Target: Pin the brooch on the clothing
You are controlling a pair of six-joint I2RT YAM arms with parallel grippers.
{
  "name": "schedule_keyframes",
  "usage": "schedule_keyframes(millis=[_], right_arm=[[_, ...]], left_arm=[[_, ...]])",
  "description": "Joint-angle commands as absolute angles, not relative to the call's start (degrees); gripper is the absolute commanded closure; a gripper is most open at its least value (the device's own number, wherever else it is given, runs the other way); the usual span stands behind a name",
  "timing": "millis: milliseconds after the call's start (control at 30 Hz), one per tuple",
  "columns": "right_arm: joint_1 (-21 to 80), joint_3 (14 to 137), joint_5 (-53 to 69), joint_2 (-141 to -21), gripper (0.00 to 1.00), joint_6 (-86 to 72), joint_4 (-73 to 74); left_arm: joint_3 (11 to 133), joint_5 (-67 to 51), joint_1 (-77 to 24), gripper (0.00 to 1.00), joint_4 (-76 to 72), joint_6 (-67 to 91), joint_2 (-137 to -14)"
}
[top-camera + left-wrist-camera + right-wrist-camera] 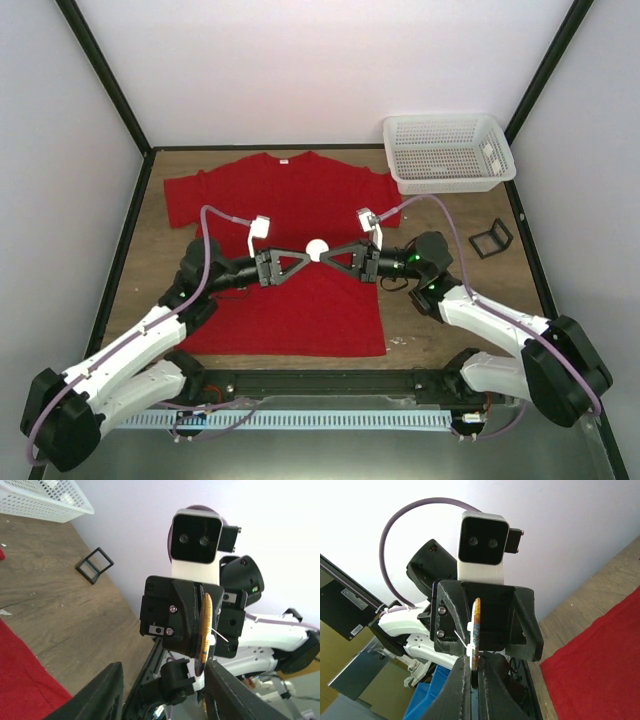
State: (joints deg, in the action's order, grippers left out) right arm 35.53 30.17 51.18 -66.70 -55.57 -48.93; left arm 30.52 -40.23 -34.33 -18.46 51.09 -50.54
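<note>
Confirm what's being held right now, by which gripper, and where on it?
The brooch, pinched at its rim by the right gripper, jaws shut on it. The left gripper faces it, open, holding nothing.

**Q:** Which markings can be read in the three views?

**A:** None. The red shirt (pixel 300 205) carries a small white neck label (pixel 284 160). From the overhead camera it shows only as a pale fleck, too small to read.

**Q:** And in the wrist views?

**A:** At the left edge of the right wrist view, a black panel (pixel 337 611) bears two pale labels (pixel 357 629). Their print is blurred and no character can be made out.

**Q:** Does the brooch (pixel 476 630) show any lettering?

**A:** That cannot be told. Both wrist cameras see it edge-on, and from above it is a plain whitish dot.
</note>
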Motion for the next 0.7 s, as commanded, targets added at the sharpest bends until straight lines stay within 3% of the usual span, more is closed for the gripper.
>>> schedule_keyframes(millis=[0,133,667], right_arm=[[35.3,30.5,50.0,-66.7,0.99,-58.9,-54.1],[35.3,30.2,49.2,-66.1,0.99,-59.2,-54.5],[35.3,30.5,49.2,-68.3,0.99,-59.2,-55.2]], left_arm=[[31.3,-38.3,-35.1,0.57,-25.4,52.3,-52.6],[31.3,-38.2,-35.3,0.65,-26.3,52.3,-52.7],[31.6,-40.1,-35.5,0.79,-31.3,54.8,-55.1]])
